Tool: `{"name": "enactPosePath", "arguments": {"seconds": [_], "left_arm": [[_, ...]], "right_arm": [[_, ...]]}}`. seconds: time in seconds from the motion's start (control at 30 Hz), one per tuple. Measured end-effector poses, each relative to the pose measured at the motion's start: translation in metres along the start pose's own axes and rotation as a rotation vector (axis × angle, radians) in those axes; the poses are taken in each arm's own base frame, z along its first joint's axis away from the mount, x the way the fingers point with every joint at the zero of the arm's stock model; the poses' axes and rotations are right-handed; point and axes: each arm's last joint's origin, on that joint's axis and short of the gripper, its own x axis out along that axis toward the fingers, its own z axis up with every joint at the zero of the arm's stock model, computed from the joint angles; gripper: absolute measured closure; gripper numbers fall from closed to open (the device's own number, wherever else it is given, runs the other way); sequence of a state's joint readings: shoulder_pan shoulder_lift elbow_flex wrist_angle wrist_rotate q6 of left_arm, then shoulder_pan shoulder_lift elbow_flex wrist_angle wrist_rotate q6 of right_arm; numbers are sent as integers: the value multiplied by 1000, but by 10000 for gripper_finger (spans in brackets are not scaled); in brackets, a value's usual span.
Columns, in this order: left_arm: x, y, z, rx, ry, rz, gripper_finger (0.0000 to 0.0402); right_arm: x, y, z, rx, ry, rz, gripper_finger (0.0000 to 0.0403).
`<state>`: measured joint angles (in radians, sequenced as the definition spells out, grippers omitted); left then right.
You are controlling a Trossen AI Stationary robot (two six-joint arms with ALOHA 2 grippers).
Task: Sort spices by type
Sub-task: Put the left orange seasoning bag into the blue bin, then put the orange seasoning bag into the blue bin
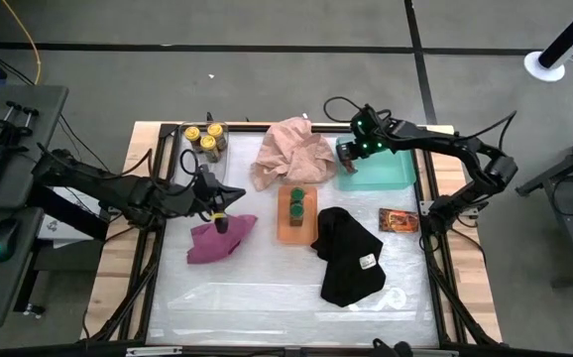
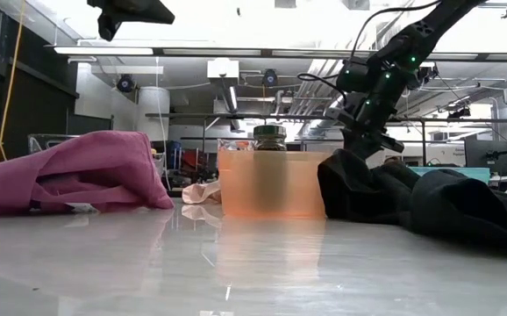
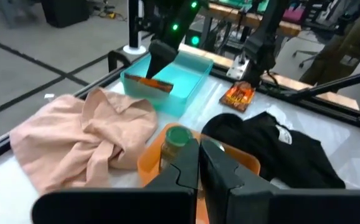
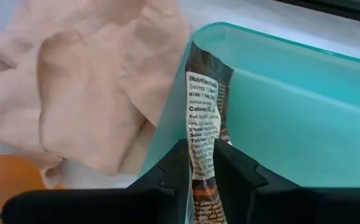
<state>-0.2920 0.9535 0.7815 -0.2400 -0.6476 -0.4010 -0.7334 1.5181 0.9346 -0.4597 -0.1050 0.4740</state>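
My right gripper (image 1: 351, 154) hangs over the left end of the teal tray (image 1: 394, 171), shut on a red-brown printed packet (image 4: 203, 99). A second packet (image 1: 399, 220) lies flat on the table to the right. Two green-lidded jars (image 1: 296, 201) stand in the orange tray (image 1: 296, 230). Several yellow-lidded jars (image 1: 204, 139) stand in a clear container at the far left. My left gripper (image 1: 219, 216) is shut and holds nothing, hovering over the magenta cloth (image 1: 217, 243). My right gripper pinches the packet's end (image 4: 202, 140) between its two fingers, one flat face to each finger (image 4: 179, 163). The fingers come slanting down from above. The packet stands on edge inside the tray's left end wall (image 4: 167, 134), its far end (image 3: 144, 81) low in the tray.
A crumpled pink cloth (image 1: 291, 154) lies between the yellow-lidded jars and the teal tray. A black cloth (image 1: 351, 256) lies right of the orange tray. Bare table stretches along the near edge (image 1: 267, 302).
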Motion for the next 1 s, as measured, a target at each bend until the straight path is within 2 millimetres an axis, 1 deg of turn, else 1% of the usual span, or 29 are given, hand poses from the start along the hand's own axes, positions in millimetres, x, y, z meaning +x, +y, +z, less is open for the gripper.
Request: {"name": "enactPosePath", "arguments": {"seconds": [0.1,0.23,0.43,0.5,0.57,0.7,0.83,0.93,1.0], "left_arm": [[0,1,-3,-3,32,7,401],[0,3,-7,7,66,18,401],[0,4,-9,21,83,26,401],[0,4,-9,24,86,27,401],[0,4,-10,26,89,28,401],[-1,5,-10,30,94,31,401],[-1,5,-12,16,110,39,401],[-1,6,-13,0,118,44,401],[-1,6,-13,1,120,46,401]], "right_arm": [[-3,-1,0,-5,14,-51,328],[-12,-2,7,-40,41,-93,296],[-32,-1,16,-127,60,-282,254],[-37,-3,18,-120,82,-291,249],[-38,-5,17,-106,121,-263,248],[-35,-12,6,-116,210,-271,257],[-32,-19,-13,-163,338,-288,287],[-40,-21,-30,-205,377,-263,319],[-51,-20,-42,-222,365,-227,338]]}}
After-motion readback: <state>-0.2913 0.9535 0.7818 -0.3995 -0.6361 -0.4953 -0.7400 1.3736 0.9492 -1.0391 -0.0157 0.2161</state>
